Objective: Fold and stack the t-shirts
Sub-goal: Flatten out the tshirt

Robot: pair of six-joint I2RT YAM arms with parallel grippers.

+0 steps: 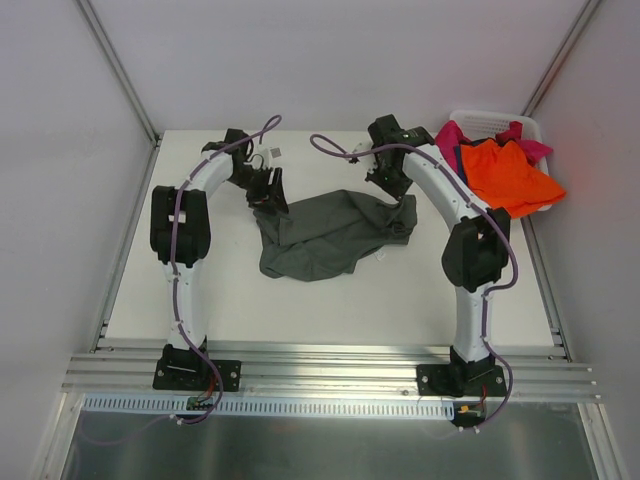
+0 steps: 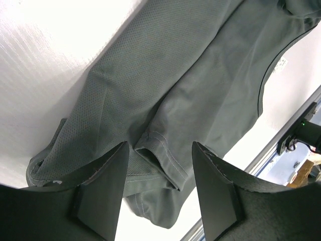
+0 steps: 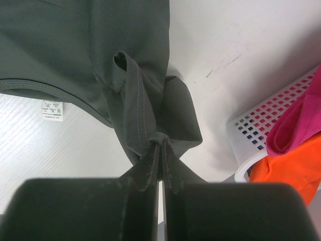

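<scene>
R end effector [image 3: 159, 146] pinches grey-olive tee [image 1: 330, 235]; L end effector [image 2: 160, 150] spread over hem.

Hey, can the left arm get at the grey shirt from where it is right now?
Probably yes. The left gripper hangs open just above the grey shirt, with nothing between them. The right gripper is shut on another part of it, well to the side.

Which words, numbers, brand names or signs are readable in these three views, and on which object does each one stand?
White tag by the neckline of the grey t-shirt: several printed lines, too small and blurred to read.
No other text, number or brand mark shows in any view, so nothing here can be quoted.
</scene>
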